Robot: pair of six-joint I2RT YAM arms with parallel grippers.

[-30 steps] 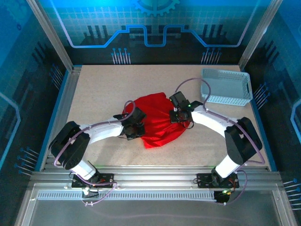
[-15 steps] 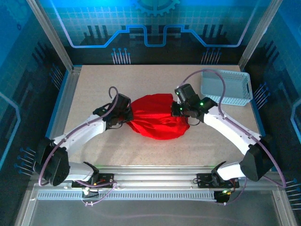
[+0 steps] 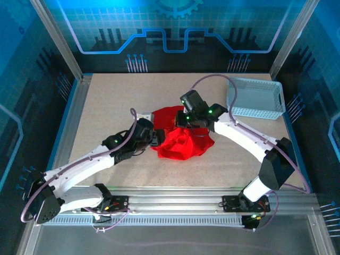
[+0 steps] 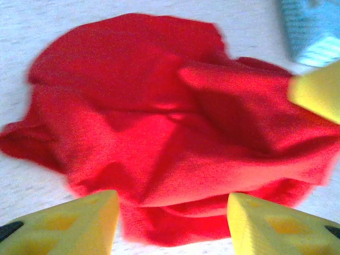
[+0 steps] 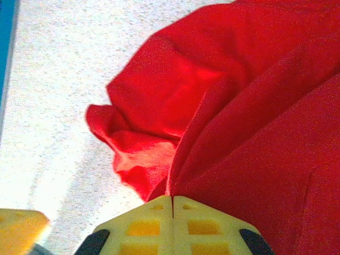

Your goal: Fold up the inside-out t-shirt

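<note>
On the table, the right gripper pinched the crumpled t-shirt while the left gripper, jaws spread, would best take one clear edge, not a bunch.

No word, number or brand name can be read anywhere in these views. The red t-shirt shows plain cloth with no print or legible label, and the light blue mesh basket bears no marking. The one sign-like mark is a pale gear emblem at the top of the blue back panel, above a stepped outline of circuit-style lines. These are drawn shapes only, with no lettering.
</note>
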